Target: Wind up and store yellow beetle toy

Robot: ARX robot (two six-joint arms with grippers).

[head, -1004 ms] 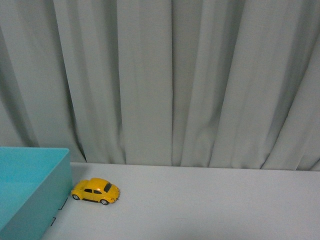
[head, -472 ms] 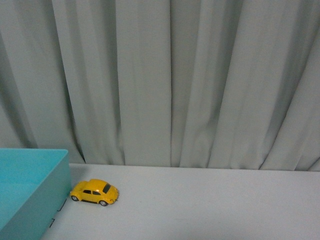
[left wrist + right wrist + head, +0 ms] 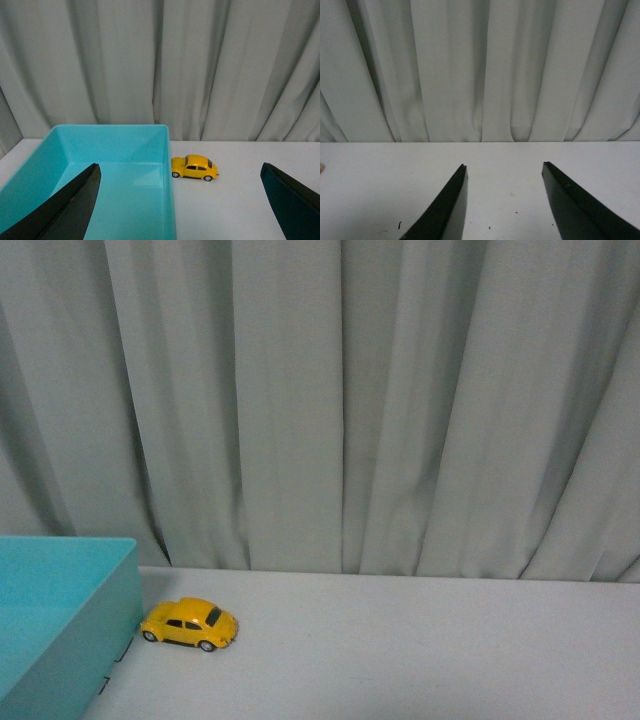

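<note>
Yellow beetle toy [image 3: 190, 624] is on its wheels on the white table [image 3: 420, 660], at roughly 10 o'clock from the robot, well short of the curtain [image 3: 340, 400] at 12. Its body lies side-on to the front camera, long axis 9-to-3. I cannot tell which end is the nose.

Teal bin [image 3: 95, 635] is at the toy's 9 o'clock. The toy's end is right at the bin's outer wall, touching or a hair off; the pictures don't settle which. The toy is outside the bin. As much of the bin's inside as shows is bare teal.

Left gripper [image 3: 179, 167]: jaws spread wide with nothing between them. The two dark fingers [image 3: 70, 205] sit at opposite edges of the left wrist view. That view looks over the bin [image 3: 112, 126] and the toy [image 3: 195, 167], and both are well clear of the fingers.

Right gripper [image 3: 503, 165]: jaws parted with a clear gap, holding nothing. It is over bare table [image 3: 380, 175] and faces the curtain [image 3: 470, 70] at 12. There are a few small dark specks on the tabletop near the fingers [image 3: 447, 210]. A yellow sliver at the edge of the right wrist view is too small to identify.

Neither arm shows in the front view.
</note>
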